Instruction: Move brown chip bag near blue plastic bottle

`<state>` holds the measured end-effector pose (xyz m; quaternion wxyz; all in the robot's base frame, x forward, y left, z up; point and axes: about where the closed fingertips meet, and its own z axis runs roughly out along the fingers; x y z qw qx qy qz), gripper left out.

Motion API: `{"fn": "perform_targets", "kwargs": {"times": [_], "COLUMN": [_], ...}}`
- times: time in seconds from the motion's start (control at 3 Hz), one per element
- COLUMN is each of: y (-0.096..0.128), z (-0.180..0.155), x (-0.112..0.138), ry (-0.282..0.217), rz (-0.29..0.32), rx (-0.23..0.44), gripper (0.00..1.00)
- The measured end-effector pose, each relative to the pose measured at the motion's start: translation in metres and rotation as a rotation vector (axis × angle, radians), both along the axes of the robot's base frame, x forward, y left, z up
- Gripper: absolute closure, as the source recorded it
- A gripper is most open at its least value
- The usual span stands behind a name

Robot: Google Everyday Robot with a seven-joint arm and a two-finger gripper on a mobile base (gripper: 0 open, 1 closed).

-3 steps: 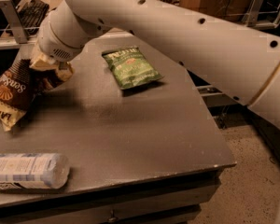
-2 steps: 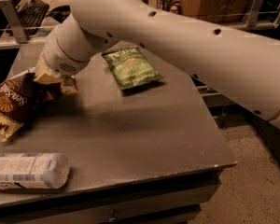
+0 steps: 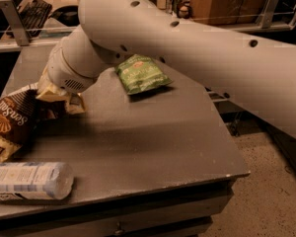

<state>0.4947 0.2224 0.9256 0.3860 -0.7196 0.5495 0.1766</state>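
Note:
The brown chip bag [image 3: 12, 125] has white script lettering and a scalloped chip picture. It hangs tilted at the left edge of the grey table [image 3: 153, 132], its lower end close above the blue plastic bottle [image 3: 29, 180]. The bottle lies on its side at the table's front left corner. My gripper [image 3: 56, 97] is at the bag's upper right corner and is opening to release the brown chip bag. My white arm crosses the view from the right.
A smaller green chip bag [image 3: 140, 74] lies flat toward the table's back middle, under my arm. A keyboard [image 3: 32, 11] sits on a desk behind at the upper left. The table's right edge drops to a speckled floor [image 3: 266, 181].
My gripper has carried the brown chip bag down and toward the front, closer to the bottle. The arm has swung lower across the view. The bottle and green bag have not moved.

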Motion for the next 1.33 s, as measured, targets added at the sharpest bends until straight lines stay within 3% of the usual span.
{"fn": "perform_targets", "kwargs": {"times": [1.0, 1.33], "y": [-0.0037, -0.0089], "z": [0.0014, 0.0022], "x": [-0.0187, -0.0186], "ry": [0.022, 0.021], "rz": [-0.008, -0.024], "rx": [0.007, 0.002], "gripper": [0.05, 0.00]}}
